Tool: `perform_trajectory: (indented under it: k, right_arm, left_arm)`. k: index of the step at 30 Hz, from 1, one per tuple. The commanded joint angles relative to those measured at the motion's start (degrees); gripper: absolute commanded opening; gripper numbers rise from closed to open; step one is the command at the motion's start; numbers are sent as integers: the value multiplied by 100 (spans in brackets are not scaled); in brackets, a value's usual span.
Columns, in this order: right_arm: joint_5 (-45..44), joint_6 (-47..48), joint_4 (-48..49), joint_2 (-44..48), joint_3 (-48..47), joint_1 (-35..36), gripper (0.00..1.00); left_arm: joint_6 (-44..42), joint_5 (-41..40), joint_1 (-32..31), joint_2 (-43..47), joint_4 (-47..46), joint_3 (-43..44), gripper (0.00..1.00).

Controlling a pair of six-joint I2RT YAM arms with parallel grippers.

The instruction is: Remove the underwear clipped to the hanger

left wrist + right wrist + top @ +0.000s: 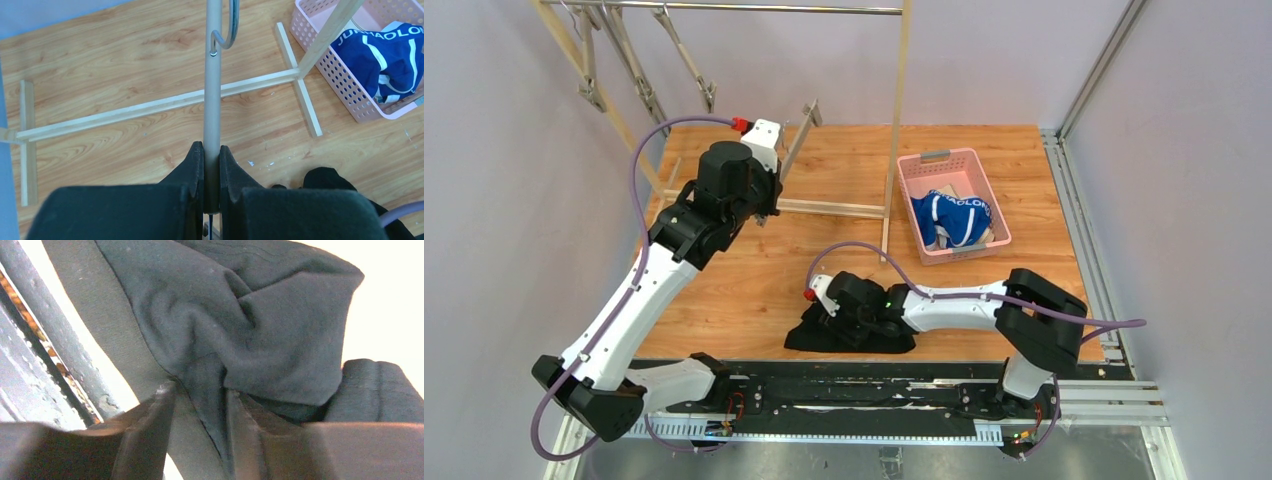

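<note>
My left gripper (pixel 769 203) is raised at the back left. In the left wrist view it (pixel 211 150) is shut on the hanger's grey rod (pixel 212 95), whose wire hook (pixel 226 37) shows at the far end. The black underwear (pixel 849 337) lies crumpled on the table near the front edge. My right gripper (pixel 820 314) rests on it. In the right wrist view its jaws (pixel 200 430) are closing on a fold of the black underwear (pixel 260 325). The blue underwear (pixel 954 217) with white lettering lies in the pink basket (pixel 921 168), over a cream piece (pixel 943 193).
A wooden drying rack stands at the back, with its floor crossbar (pixel 834 208), an upright post (pixel 896 120) and a metal top rail (pixel 754 8). The pink basket (pixel 345 82) sits right of the rack. Black rails (pixel 854 392) run along the front edge.
</note>
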State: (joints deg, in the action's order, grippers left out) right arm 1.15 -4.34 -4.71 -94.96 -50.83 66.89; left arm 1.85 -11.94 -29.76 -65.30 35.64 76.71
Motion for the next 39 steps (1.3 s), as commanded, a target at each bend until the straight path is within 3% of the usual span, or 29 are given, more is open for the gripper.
perform_trajectory:
  k: [1, 2, 3, 10, 13, 20, 23, 29, 34, 39]
  right_arm:
    - [436, -135, -348, -246, -230, 78, 30]
    - [511, -144, -440, -265, -279, 78, 10]
    - [544, -165, -537, -269, -338, 85, 2]
    - [487, -171, -1097, 450, -661, 116, 1]
    - [78, -140, -1393, 1033, -806, 115, 1]
    - [-2340, -40, -2333, 2580, -1197, 107, 1]
    - [-3510, 222, -2295, 3339, -1136, -14, 1]
    - [-4124, 881, -2036, 4349, -1447, -1266, 0]
    - [-3274, 1111, -1570, 4526, -1719, -2830, 0]
    - [-2764, 1317, -1105, 4066, -1968, -3713, 0]
  left_arm:
    - [-65, 12, -12, -121, -308, 283, 0]
    - [-76, 10, -12, -149, -300, 327, 0]
    - [-95, 13, -12, -183, -292, 397, 0]
    - [-251, -9, -13, -569, -85, 1071, 0]
    - [-255, -24, -12, -765, 47, 1499, 0]
    - [-272, -240, 7, -1364, 524, 2599, 0]
    - [-188, -194, 165, -1507, 506, 2911, 0]
    - [6, 216, 534, -1638, 395, 3365, 0]
    - [-60, 153, 618, -1646, 420, 3734, 0]
    - [-102, 167, 686, -1675, 459, 3942, 0]
